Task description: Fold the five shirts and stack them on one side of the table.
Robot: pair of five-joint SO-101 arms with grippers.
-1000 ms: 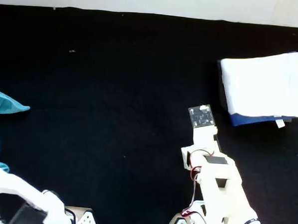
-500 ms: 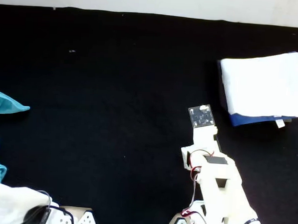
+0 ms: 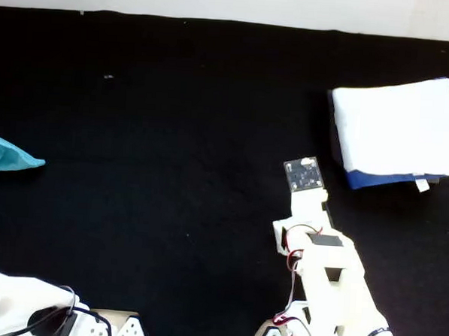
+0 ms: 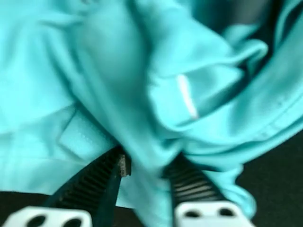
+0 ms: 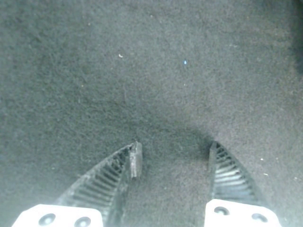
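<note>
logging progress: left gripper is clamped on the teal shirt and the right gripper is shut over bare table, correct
Not quite. The right gripper is open, its jaws apart over the bare black table, as the right wrist view shows. The left gripper is clamped on the teal shirt.

The stack of folded shirts lies far right on the bench, the loose shirt at the left edge, caught in the left hand, and the right arm stands nearer the front, left of the stack.
</note>
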